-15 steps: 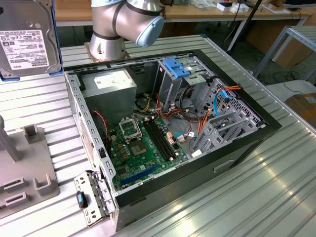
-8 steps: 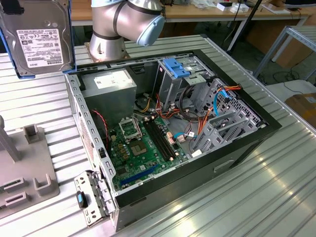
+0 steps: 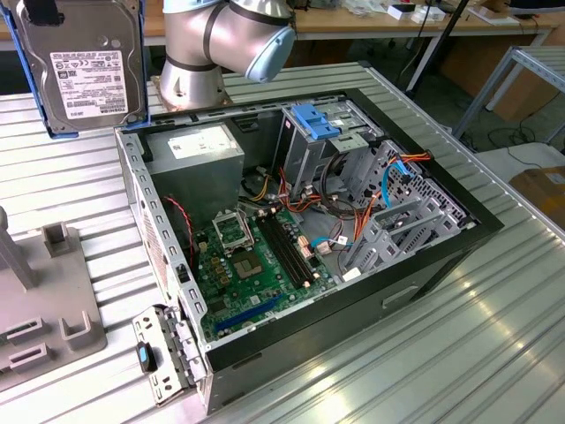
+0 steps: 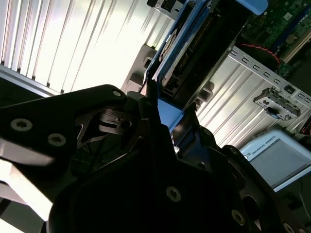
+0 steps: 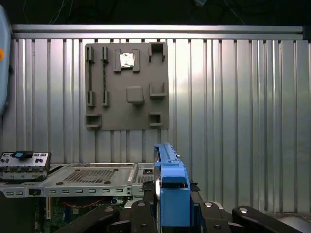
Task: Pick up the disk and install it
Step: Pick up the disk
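The disk (image 3: 84, 66) hangs upright in the air at the exterior view's upper left, above the ribbed table and outside the open computer case (image 3: 441, 256). It has a dark grey body with a white label and a bright blue carrier around it. In the first wrist view the carrier's blue edge (image 5: 170, 184) stands between the black fingers (image 5: 206, 209) of my gripper (image 5: 171, 208), which is shut on it. The second wrist view has the disk (image 4: 194, 43) reaching away from the gripper (image 4: 167, 121) toward the case.
Inside the case lie a motherboard (image 3: 256, 265), a power supply (image 3: 199, 150) and a silver drive cage with a fixed blue bracket (image 3: 316, 119). A grey fixture plate (image 3: 44, 300) sits on the table at the exterior view's left. The arm's base (image 3: 190, 79) stands behind the case.
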`<action>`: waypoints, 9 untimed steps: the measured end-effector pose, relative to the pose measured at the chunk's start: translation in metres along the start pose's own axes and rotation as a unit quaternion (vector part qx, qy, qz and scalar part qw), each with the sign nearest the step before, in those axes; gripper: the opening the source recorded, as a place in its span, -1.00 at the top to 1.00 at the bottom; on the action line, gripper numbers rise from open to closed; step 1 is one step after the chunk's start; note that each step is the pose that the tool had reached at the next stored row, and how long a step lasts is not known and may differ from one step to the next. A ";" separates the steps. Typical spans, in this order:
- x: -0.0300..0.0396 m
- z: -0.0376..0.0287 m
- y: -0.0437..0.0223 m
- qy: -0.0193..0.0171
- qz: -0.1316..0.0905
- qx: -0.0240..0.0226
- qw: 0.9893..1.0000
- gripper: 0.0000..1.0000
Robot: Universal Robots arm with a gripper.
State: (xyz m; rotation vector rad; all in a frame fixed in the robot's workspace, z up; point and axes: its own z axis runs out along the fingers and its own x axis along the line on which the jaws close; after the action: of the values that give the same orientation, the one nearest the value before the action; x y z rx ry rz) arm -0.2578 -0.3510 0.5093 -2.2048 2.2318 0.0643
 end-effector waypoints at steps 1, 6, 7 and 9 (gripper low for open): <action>0.0000 0.0000 -0.0017 0.000 0.000 0.000 1.000 0.26; -0.0002 -0.0003 -0.0167 0.000 0.000 0.000 1.000 0.26; -0.0002 -0.0004 -0.0191 0.000 0.000 0.000 1.000 0.26; -0.0004 -0.0006 -0.0285 0.000 0.000 0.000 1.000 0.26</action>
State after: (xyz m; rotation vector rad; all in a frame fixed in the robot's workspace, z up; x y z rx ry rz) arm -0.2293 -0.3510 0.5092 -2.2049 2.2319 0.0644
